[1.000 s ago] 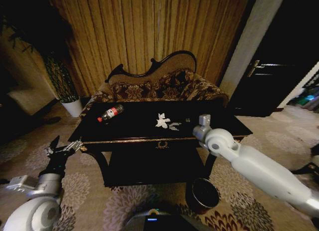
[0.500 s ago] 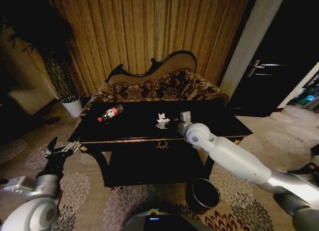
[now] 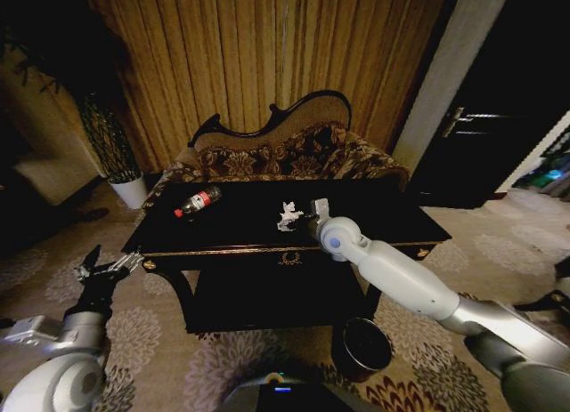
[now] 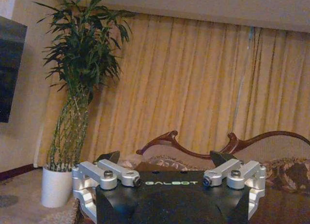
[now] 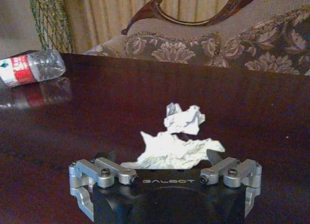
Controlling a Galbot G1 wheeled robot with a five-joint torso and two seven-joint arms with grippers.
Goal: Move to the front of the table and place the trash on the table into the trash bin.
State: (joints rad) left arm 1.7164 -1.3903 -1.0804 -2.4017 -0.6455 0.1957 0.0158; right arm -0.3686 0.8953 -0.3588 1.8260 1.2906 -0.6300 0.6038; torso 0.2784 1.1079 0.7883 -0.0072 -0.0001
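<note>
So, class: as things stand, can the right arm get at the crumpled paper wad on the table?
Probably yes: the right gripper sits open just before the paper wad, nothing between them on the table.

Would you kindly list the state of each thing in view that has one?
Bottle: lying on its side on the table, capped.
Paper wad: crumpled, on the table, just ahead of the open right gripper fingers.
Trash bin: upright on the floor, open.
Left gripper: open, beside the table.
</note>
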